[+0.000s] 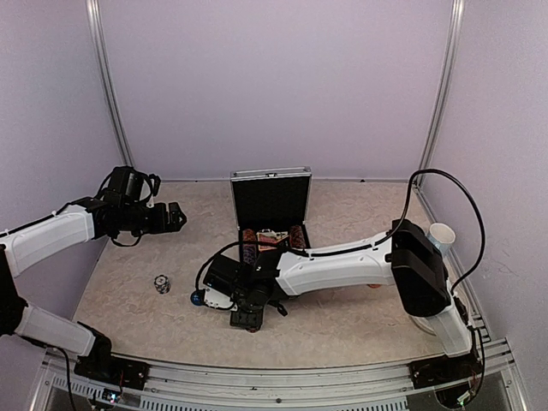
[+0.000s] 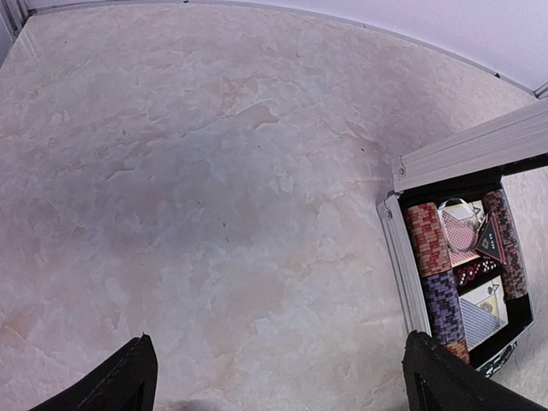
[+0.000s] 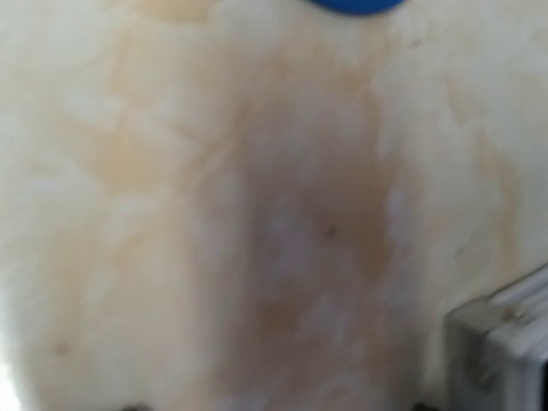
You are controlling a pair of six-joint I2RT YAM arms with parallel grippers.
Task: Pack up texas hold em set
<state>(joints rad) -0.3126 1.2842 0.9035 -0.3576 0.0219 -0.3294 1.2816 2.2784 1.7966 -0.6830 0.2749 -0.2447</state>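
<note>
Chips (image 2: pixel 428 244) already sit in the case (image 1: pixel 271 176), centre frame, lid up; blue piece (image 1: pixel 197 298) and black-and-white piece (image 1: pixel 161 283) lie outside. My left jaws and right jaws gape, empty.

A beige, marbled stone-look worktop (image 1: pixel 360 214) (image 2: pixel 214 171) (image 3: pixel 282 214) spreads across the enclosure, mottled with tan and paler patches. Plain pale lilac walls (image 1: pixel 274 86) close it in behind and at both sides, with slim silver metal posts (image 1: pixel 107 86) in the back corners. A white, round, open-topped cup (image 1: pixel 441 233) stands upright at the worktop's right edge, near the side wall. A ridged silver metal rail (image 1: pixel 282 378) runs along the near edge.
</note>
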